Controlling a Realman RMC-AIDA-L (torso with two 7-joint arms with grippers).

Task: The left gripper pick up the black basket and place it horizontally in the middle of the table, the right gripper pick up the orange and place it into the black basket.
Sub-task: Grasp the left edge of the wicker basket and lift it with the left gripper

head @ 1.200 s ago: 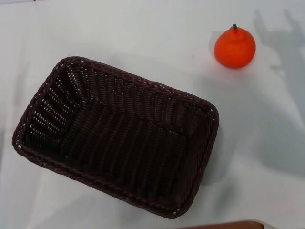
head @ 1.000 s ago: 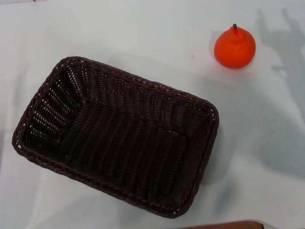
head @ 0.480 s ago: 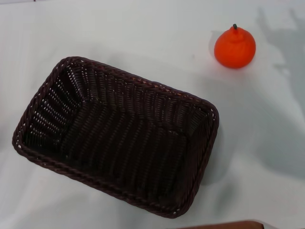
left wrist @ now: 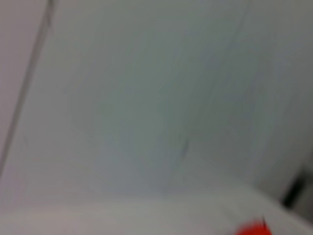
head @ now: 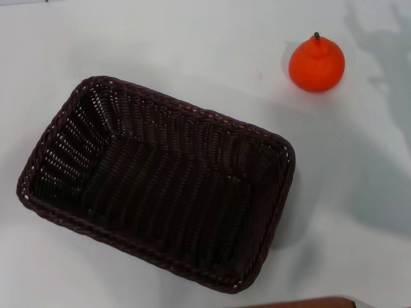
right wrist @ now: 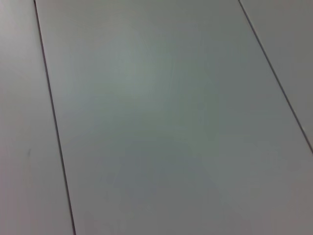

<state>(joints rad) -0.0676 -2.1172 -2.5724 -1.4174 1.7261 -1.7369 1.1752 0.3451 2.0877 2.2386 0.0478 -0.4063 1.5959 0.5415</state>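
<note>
The black basket lies empty on the white table, left of middle in the head view, turned at a slant with its long side running from far left to near right. The orange stands upright on the table at the far right, apart from the basket. A blurred strip of the orange also shows in the left wrist view. Neither the left gripper nor the right gripper shows in any view. Only an arm's shadow falls on the table at the far right.
A brown edge shows at the near side of the table. The right wrist view shows only pale grey panels with thin dark seams. The left wrist view shows a blurred pale surface.
The basket and the orange have not moved. The arm shadow at the far right of the table has shifted further right and faded.
</note>
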